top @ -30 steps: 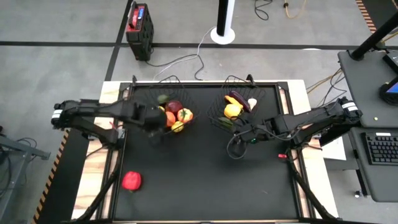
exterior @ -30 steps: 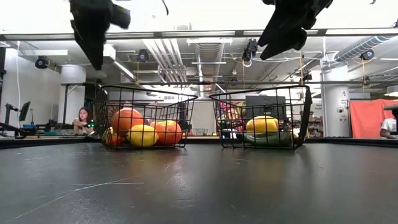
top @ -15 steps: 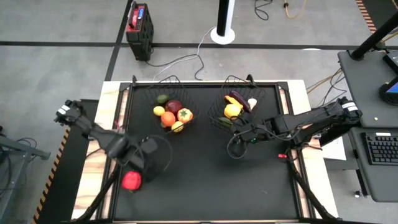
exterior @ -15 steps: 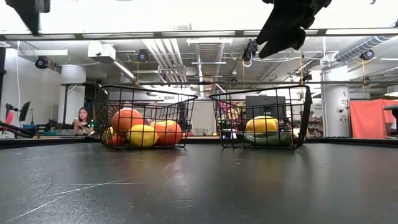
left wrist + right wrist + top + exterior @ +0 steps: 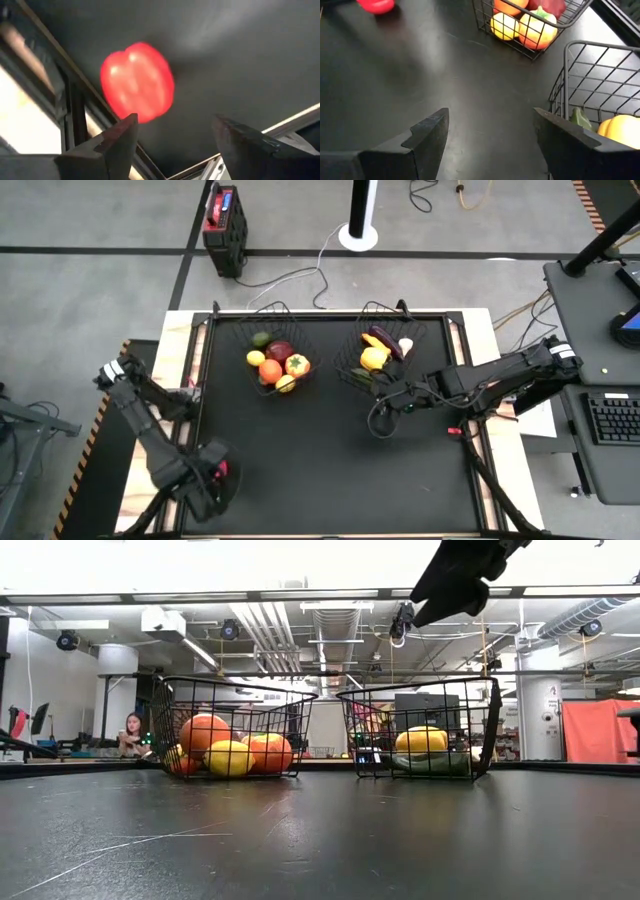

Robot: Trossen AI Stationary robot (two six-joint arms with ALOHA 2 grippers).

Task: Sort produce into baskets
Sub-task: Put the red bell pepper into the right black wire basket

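A red pepper (image 5: 137,82) lies on the black table near its near left corner, and only a sliver of it (image 5: 222,470) shows in the high view. My left gripper (image 5: 175,120) (image 5: 205,483) hangs open above it, pointing down and touching nothing. Two black wire baskets stand at the far side. The left basket (image 5: 278,360) holds red, orange, yellow and green produce (image 5: 228,752). The right basket (image 5: 378,350) holds a yellow piece, a purple one and a green one. My right gripper (image 5: 490,115) (image 5: 378,420) is open in the air just on the near side of the right basket.
The table's left edge rail (image 5: 75,110) runs close beside the pepper. Bare black tabletop (image 5: 330,470) lies between the baskets and the near edge. A desk with a keyboard (image 5: 612,420) stands off the table's right side.
My left gripper has swung from above the left basket toward the table's near left corner, turning about its own axis and sinking a little, and now stands over the red pepper. Its fingers stay open.
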